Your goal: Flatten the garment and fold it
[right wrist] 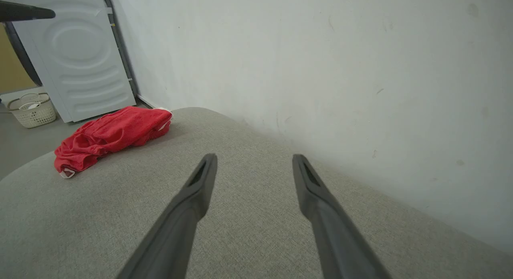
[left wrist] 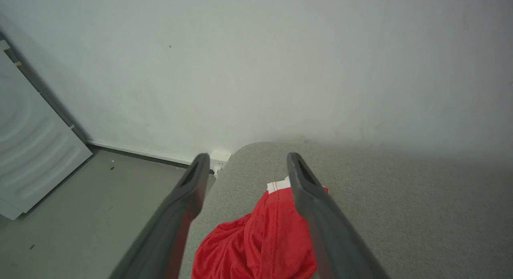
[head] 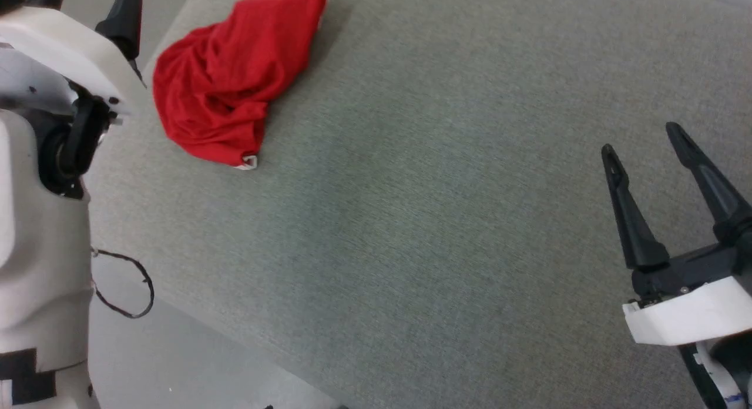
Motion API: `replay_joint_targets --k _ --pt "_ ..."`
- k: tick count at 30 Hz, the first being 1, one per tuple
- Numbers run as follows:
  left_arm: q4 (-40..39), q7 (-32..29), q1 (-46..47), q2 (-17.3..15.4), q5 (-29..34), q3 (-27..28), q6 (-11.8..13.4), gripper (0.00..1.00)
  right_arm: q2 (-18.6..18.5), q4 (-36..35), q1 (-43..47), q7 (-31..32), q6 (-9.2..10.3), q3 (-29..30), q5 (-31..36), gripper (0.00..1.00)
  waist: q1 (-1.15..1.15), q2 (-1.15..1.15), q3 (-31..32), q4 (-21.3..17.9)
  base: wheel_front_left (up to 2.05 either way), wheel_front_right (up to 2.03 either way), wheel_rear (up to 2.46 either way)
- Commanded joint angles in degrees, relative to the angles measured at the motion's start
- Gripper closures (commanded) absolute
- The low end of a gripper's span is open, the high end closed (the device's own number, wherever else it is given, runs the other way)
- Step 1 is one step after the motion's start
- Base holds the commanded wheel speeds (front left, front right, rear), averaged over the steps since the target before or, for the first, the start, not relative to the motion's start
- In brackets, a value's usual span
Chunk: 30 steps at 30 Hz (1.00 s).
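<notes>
One garment, red and crumpled, at the far left corner of the grey padded surface. I see my left hand spread wide and empty near it, and my right hand likewise spread, well apart. White wall behind; white appliance, pale basket on the floor.

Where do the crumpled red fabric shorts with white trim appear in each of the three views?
Head view: the crumpled red fabric shorts lie at the upper left, near the surface's edge.
Left wrist view: bottom centre, partly between the fingers of the left pincer.
Right wrist view: middle left, well left of the right pincer.
Shared landmark: the grey woven fabric surface under the shorts.
</notes>
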<state>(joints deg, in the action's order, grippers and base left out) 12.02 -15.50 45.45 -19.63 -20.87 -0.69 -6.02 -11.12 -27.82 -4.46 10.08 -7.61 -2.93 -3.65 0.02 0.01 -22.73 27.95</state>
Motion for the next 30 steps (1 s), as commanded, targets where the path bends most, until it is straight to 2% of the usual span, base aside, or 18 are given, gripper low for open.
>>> replay_joint_targets --k 1,11,20,25,26,27,30 --pt "1.1 -1.0 1.0 -0.8 -0.5 -0.1 -0.3 0.00 -0.5 -1.0 -0.8 0.4 0.12 0.2 -0.5 0.00 -0.02 -0.01 -5.8 -4.2 0.00 0.00 0.00" --pt "9.5 -8.2 1.2 -4.4 -2.0 -1.9 -0.8 0.00 -2.9 -4.6 -2.8 3.2 0.12 0.7 -1.5 0.00 -0.02 -0.01 -11.3 -8.7 0.00 0.00 0.00" --pt "16.7 -9.6 0.3 -5.9 -1.3 -2.9 -0.4 0.00 -4.3 -6.8 -2.5 4.7 0.12 3.1 -2.3 0.00 -0.02 -0.01 -13.0 -11.2 0.00 0.00 0.00" --pt "19.7 -8.5 0.4 -5.3 -1.2 -3.4 0.2 0.00 -4.8 -7.4 -2.9 5.1 0.12 3.5 -2.6 0.00 -0.02 -0.01 -13.9 -11.3 0.00 0.00 0.00" --pt "20.2 -8.1 0.5 -5.2 -1.0 -3.6 0.3 0.27 -4.8 -7.5 -2.9 5.2 0.12 3.6 -2.6 0.00 -0.02 -0.01 -14.0 -11.2 0.00 0.00 0.00" --pt "20.6 -7.6 0.6 -5.1 -0.8 -3.8 0.3 1.00 -4.8 -7.5 -2.9 5.2 0.12 3.6 -2.6 0.00 -0.02 -0.01 -14.1 -11.1 0.00 0.00 0.00" --pt "21.6 -5.7 1.2 -5.0 -0.7 -3.8 0.5 1.00 -4.7 -7.3 -3.1 5.3 0.12 3.2 -2.7 0.00 -0.02 -0.01 -14.0 -10.9 0.00 0.00 0.00"
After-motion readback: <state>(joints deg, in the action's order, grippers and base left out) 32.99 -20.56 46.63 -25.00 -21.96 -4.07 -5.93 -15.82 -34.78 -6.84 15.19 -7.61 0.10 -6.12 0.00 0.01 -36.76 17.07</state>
